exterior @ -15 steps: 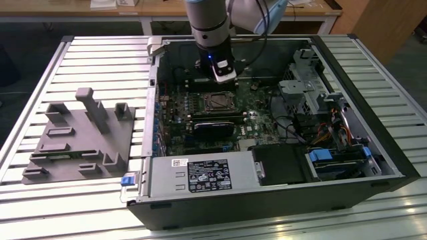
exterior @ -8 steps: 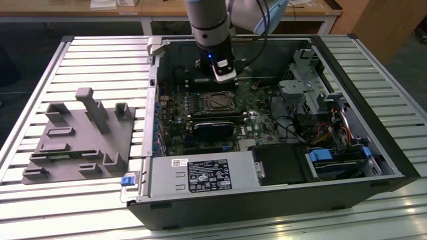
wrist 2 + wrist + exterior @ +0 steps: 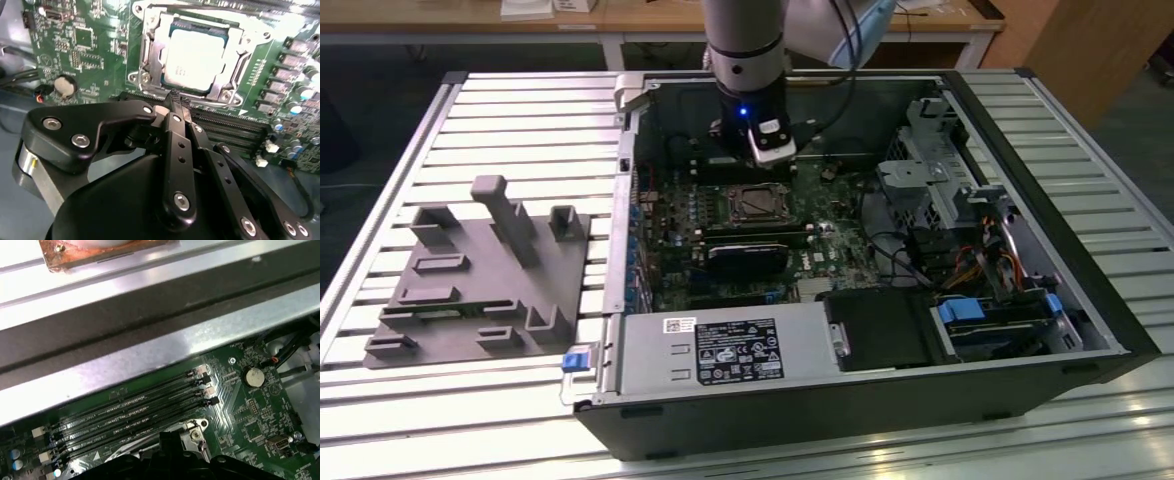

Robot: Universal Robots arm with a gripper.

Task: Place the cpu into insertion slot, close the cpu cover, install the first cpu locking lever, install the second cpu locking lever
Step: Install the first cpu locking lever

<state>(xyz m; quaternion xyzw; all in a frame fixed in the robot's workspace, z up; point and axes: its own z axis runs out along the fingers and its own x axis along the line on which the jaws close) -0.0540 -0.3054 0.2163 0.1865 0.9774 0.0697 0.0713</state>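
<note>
Black gripper [image 3: 176,102] linkages sit closest to us in the second wrist view, the fingers [image 3: 172,145] drawn together at the tips with nothing between them; we read the jaws as clenched and empty. Just beyond the tips lies the cpu [image 3: 196,56], its pale metal top seated flat in the insertion slot [image 3: 150,47]. The cpu cover [image 3: 231,75] frames the chip, lying down over it. Whether the locking levers are latched we cannot tell.

Under everything we see a ribbed aluminium table [image 3: 480,110] of long slats. Behind it stands a wooden bench [image 3: 654,20], with a dark floor at either side. On the exterior view's left, a grey moulded fixture [image 3: 474,275] with upright posts rests on the slats.

An open computer case [image 3: 881,400] lies on its side on the table. Inside we see the green motherboard [image 3: 827,245], the socket near its middle, a silver power supply [image 3: 720,350] at the near edge, and drive bays [image 3: 987,320] with blue tabs on the exterior view's right. In the first wrist view, long black memory slots [image 3: 135,415] run beside the case's metal wall [image 3: 150,352], and a coin cell [image 3: 254,376] sits on the board.
</note>
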